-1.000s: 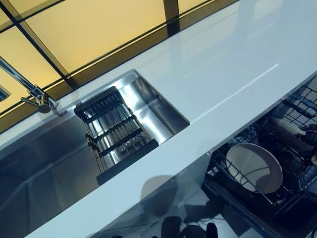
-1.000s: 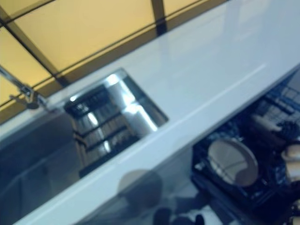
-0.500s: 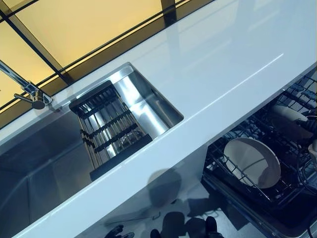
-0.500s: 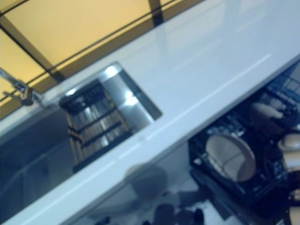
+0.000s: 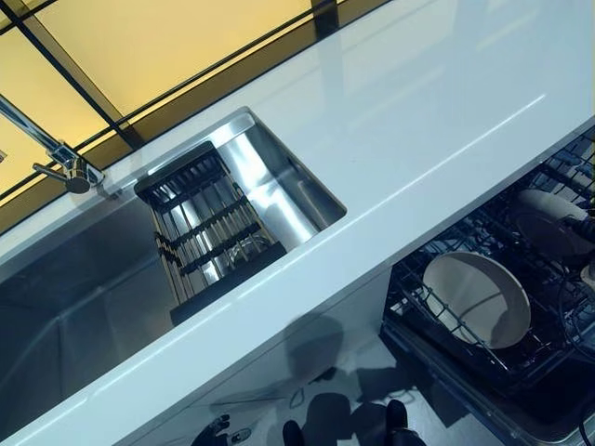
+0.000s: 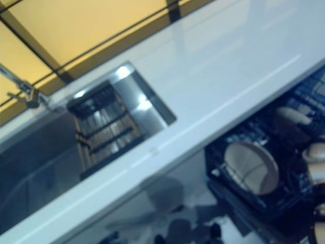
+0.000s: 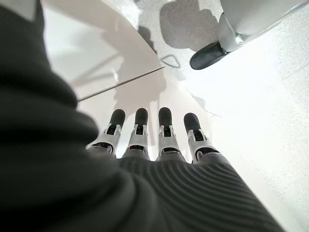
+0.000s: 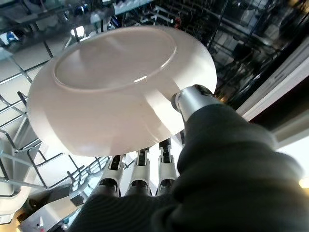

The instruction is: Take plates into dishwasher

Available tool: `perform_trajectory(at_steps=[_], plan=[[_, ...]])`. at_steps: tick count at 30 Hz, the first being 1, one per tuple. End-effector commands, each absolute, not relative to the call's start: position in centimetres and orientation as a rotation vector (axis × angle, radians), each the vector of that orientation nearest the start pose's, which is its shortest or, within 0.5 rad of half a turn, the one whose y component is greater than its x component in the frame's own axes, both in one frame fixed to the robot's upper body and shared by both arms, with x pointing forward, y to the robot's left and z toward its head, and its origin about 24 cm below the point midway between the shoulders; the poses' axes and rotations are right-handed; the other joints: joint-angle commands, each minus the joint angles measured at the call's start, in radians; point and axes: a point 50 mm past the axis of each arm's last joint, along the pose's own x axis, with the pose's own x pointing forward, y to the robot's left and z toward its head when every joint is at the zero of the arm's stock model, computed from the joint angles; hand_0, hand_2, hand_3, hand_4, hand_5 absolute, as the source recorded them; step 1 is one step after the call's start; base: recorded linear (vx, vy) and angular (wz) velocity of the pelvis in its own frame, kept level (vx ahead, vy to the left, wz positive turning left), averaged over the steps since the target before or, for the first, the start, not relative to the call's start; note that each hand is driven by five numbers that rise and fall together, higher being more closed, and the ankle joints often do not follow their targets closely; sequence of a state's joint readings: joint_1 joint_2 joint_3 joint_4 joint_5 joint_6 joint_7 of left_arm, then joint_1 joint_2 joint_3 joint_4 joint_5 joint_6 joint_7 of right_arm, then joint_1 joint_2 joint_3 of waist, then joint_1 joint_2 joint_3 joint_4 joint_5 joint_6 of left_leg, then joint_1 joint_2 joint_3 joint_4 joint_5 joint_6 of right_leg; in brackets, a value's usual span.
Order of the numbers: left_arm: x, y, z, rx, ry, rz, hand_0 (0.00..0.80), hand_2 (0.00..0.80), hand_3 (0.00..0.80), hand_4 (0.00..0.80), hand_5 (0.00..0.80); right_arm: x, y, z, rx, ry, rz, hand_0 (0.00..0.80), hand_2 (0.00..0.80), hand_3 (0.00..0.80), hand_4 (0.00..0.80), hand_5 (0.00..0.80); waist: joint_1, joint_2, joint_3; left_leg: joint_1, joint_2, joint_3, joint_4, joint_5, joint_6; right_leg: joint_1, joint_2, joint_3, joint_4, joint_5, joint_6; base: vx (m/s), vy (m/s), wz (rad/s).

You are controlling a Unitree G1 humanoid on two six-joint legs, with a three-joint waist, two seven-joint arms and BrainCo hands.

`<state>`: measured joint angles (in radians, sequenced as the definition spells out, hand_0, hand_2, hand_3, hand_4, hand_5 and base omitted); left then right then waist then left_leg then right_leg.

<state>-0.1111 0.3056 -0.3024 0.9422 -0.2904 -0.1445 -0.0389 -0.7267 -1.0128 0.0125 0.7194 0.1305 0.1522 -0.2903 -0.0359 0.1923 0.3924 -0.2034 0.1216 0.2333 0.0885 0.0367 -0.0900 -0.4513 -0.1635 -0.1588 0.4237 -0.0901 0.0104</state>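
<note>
- While the right hand (image 8: 145, 181) held a pale plate (image 8: 116, 87) over the dishwasher rack (image 8: 29, 145), thumb across the rim and fingers curled underneath, the grip looked like a rim pinch only.
- Plate judged rigid glazed ceramic: moderately heavy, slick, chips if knocked on the wires. Best hold is the rim, thumb on top and fingers under, as here.
- A second plate (image 5: 476, 299) stood tilted in the rack (image 5: 437, 321) at the right, below the worktop (image 5: 390, 139) edge.
- Left hand (image 7: 149, 140) hung over the floor, fingers straight, holding nothing.
- Sink (image 5: 84, 279) with a dark drainer (image 5: 209, 232) at the left; no plates showed there.
- No readable brands, labels or writing.
</note>
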Motion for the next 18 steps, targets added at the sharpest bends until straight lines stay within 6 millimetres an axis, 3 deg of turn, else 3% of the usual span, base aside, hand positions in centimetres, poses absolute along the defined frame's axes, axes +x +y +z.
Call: perform_trajectory(at_steps=[1, 18], plan=[[20.7, 22.3, -10.1, 0.210, 0.683, -0.057, 0.000, 0.000, 0.000, 0.000, 0.000, 31.3, -40.3, 22.2, -0.687, 0.027, -0.774, 0.800, 0.800, 0.800, 0.800, 0.800, 0.019, -0.026, 0.005, -0.106, 0.024, -0.065, -0.006, 0.120, -0.007, 0.042, 0.016, -0.062, 0.062, -0.078, -0.031, 0.000, 0.000, 0.00], [22.7, 22.1, -9.0, 0.229, 0.646, -0.056, 0.000, 0.000, 0.000, 0.000, 0.000, 34.0, -36.5, 18.1, -0.673, 0.113, -0.562, 0.800, 0.800, 0.800, 0.800, 0.800, 0.021, -0.022, 0.027, -0.124, 0.008, -0.067, 0.000, 0.119, 0.009, 0.041, 0.010, -0.043, 0.031, -0.047, -0.015, 0.000, 0.000, 0.00]])
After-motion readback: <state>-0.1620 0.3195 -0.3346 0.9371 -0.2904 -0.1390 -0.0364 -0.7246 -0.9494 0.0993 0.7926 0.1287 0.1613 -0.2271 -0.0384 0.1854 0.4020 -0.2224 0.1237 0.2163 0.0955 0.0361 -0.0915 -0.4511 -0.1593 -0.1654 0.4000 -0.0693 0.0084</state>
